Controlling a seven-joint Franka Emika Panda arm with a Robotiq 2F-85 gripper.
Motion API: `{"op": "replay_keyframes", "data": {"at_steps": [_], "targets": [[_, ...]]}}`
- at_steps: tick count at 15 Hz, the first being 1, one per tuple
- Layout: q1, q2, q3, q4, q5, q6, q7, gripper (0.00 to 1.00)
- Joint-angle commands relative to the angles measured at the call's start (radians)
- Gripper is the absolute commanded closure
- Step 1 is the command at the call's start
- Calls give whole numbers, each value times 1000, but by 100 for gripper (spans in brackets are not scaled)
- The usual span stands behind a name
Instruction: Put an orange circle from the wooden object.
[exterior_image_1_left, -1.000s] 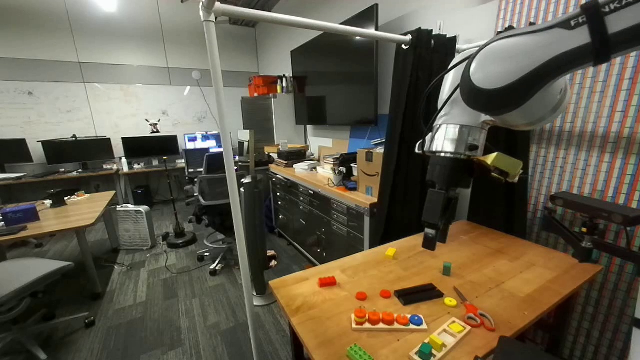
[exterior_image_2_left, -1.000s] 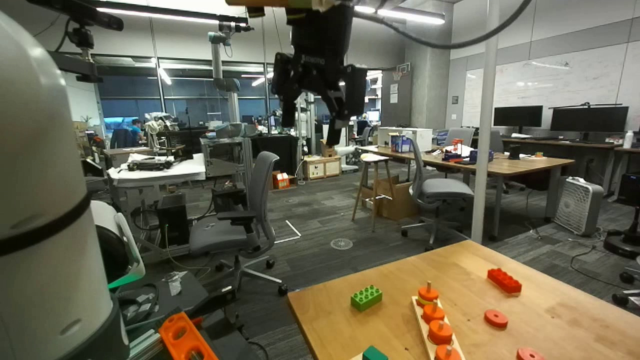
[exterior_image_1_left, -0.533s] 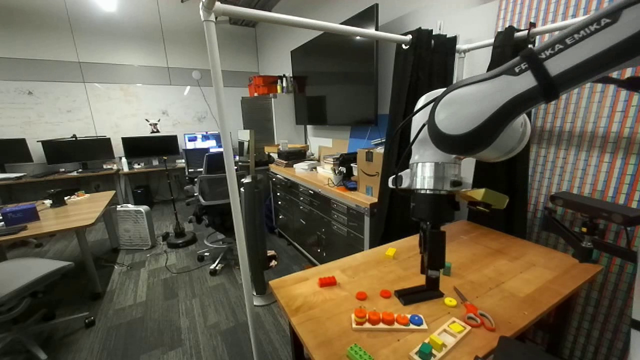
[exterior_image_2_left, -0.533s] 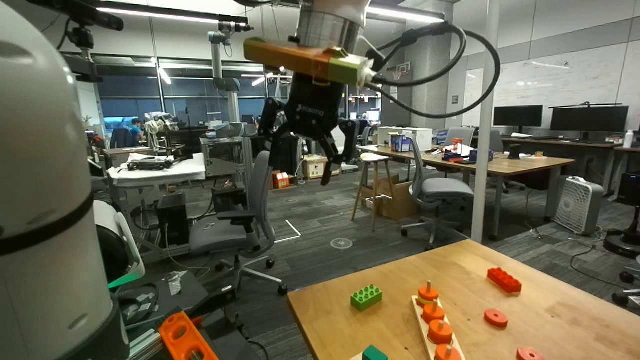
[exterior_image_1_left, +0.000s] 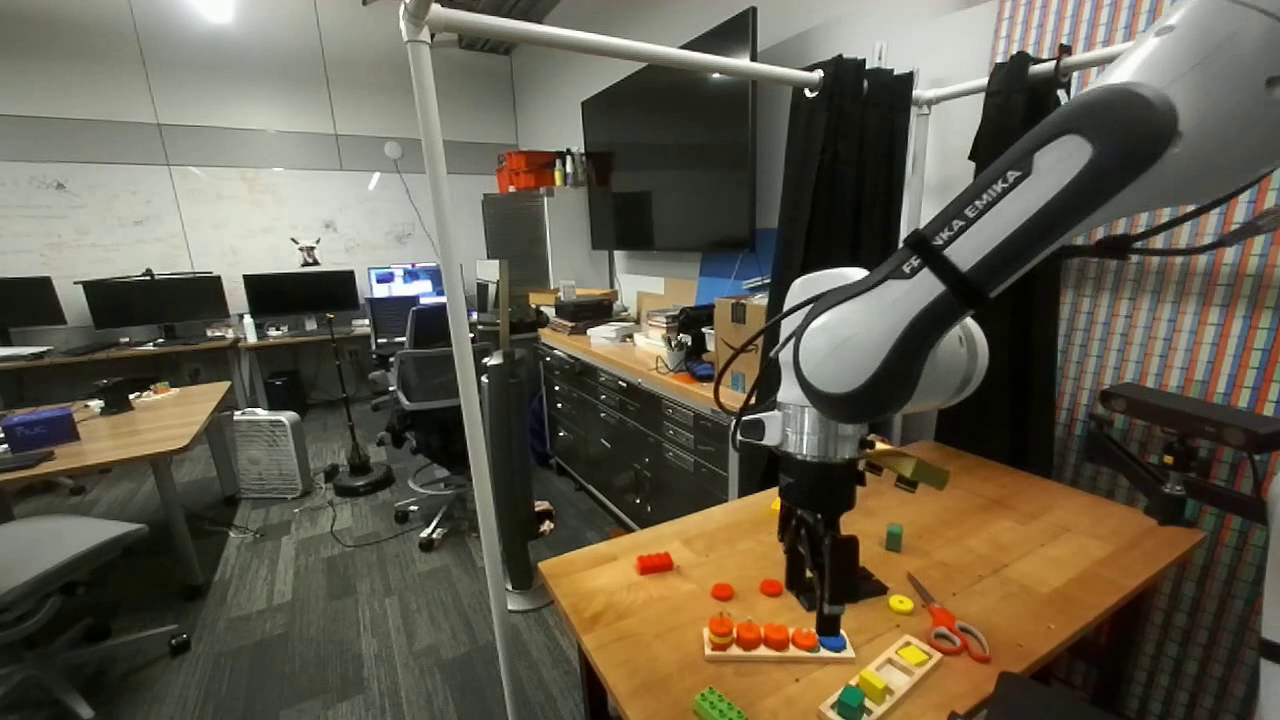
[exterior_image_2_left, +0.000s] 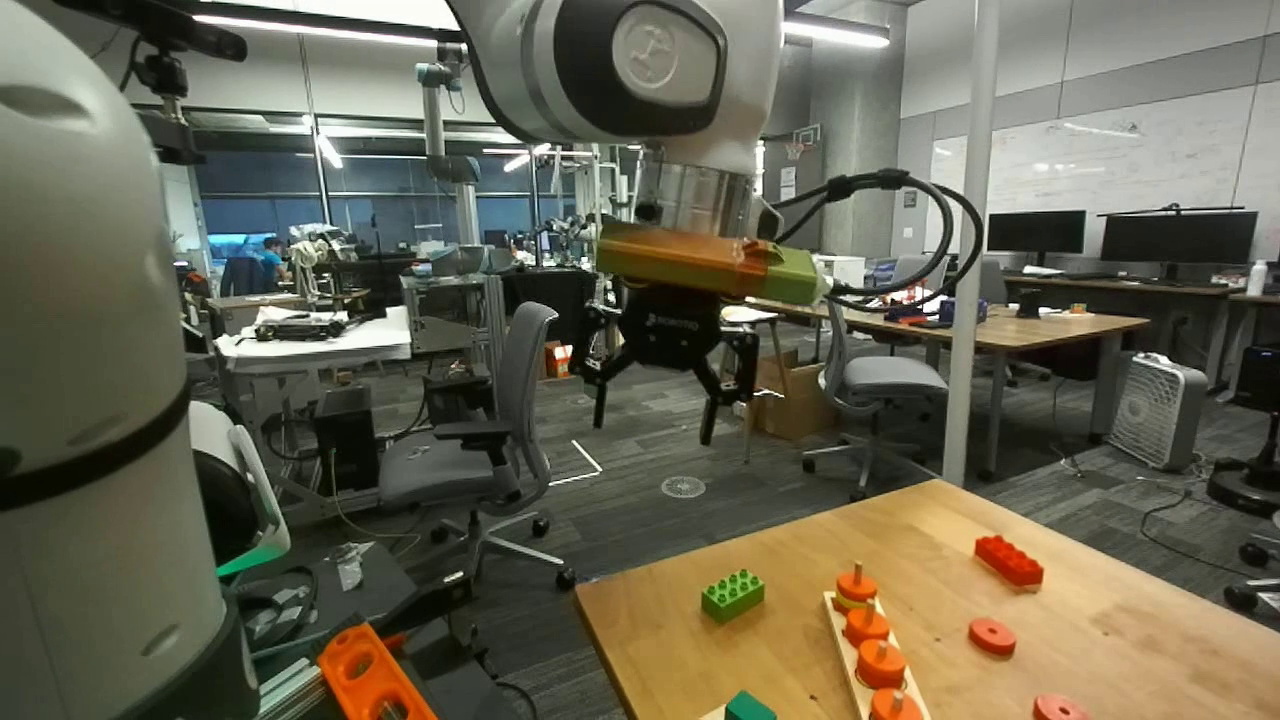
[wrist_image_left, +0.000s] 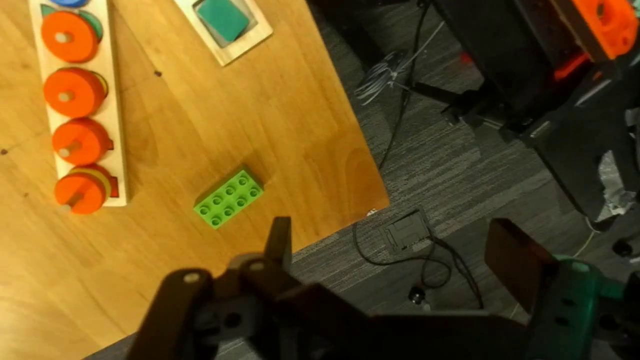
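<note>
- The wooden block (wrist_image_left: 114, 119) lies on the worktop (wrist_image_left: 310, 125); 4 of its pegs (wrist_image_left: 65, 97) are topped by orange discs (wrist_image_left: 83, 94), and a blue disc (exterior_image_1_left: 832, 644) sits at 1 end.
- Near it lie a green toy brick (wrist_image_left: 228, 199) and 2 loose red-orange discs (exterior_image_1_left: 722, 592).
- End effector (exterior_image_2_left: 653, 422) hangs in the air, spread wide, nothing in its grip.

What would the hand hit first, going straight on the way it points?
Likely the table, near its corner. In the wrist view the hand has one finger showing against the table, the other against floor past the edge. Depth is unclear, so it may just miss.
</note>
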Motion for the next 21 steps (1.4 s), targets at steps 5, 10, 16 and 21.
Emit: {"op": "replay_keyframes", "data": {"at_steps": [5,10,16,21], "targets": [[-15,285,41,20,137,398,-215,0],[-14,449,86,86,166,563,-219,0],[-15,599,71,213,120,666,-188,0],[-131,680,98,318,-30,664,-92,0]]}}
